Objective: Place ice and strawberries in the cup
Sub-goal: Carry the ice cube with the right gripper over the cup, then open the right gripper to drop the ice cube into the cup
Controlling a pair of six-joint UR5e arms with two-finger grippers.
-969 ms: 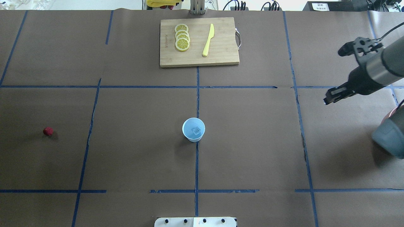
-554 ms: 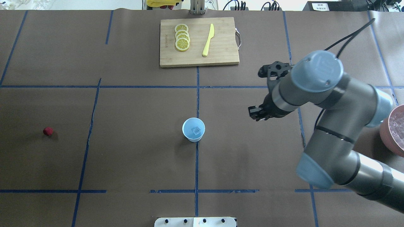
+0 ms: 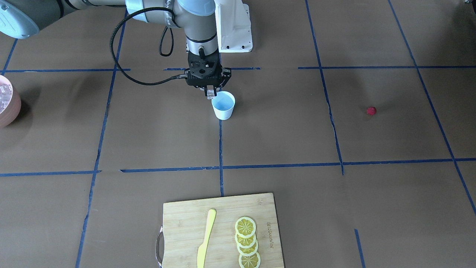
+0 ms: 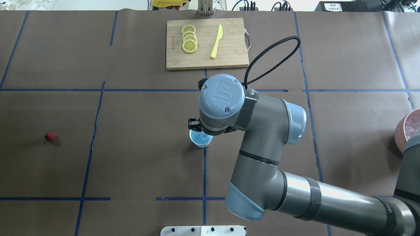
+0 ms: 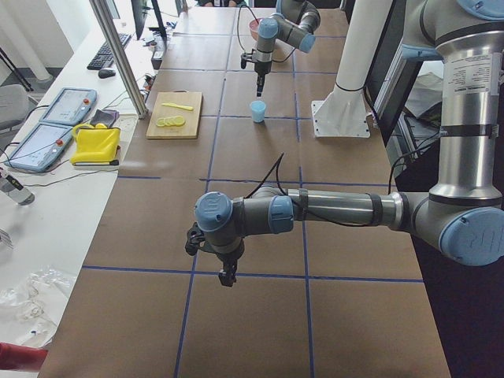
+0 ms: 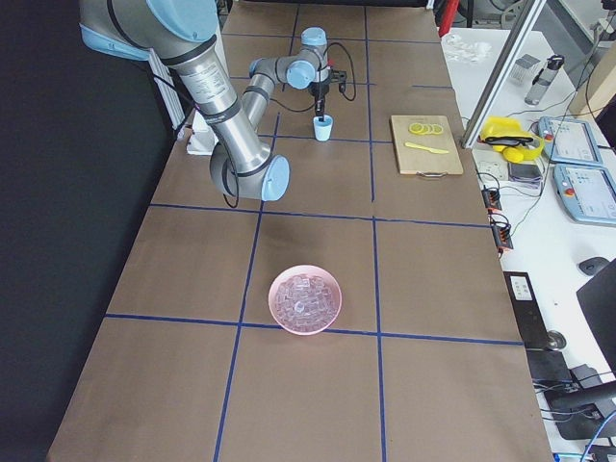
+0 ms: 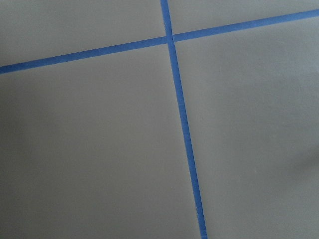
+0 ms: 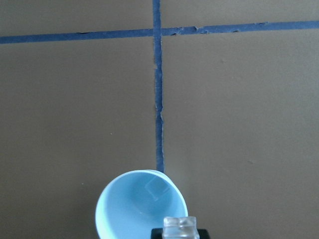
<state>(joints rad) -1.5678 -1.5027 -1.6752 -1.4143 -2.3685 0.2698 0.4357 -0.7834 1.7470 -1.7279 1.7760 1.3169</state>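
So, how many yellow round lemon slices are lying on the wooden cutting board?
4. The yellow round lemon slices lie in one overlapping row on the pale wooden cutting board, left of the yellow knife in the overhead view. More could be hidden beneath.

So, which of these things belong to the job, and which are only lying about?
Job: cup; ice cube held in right gripper; pink bowl of ice.
Lying about: cutting board; lemon slices; yellow knife; red berry.
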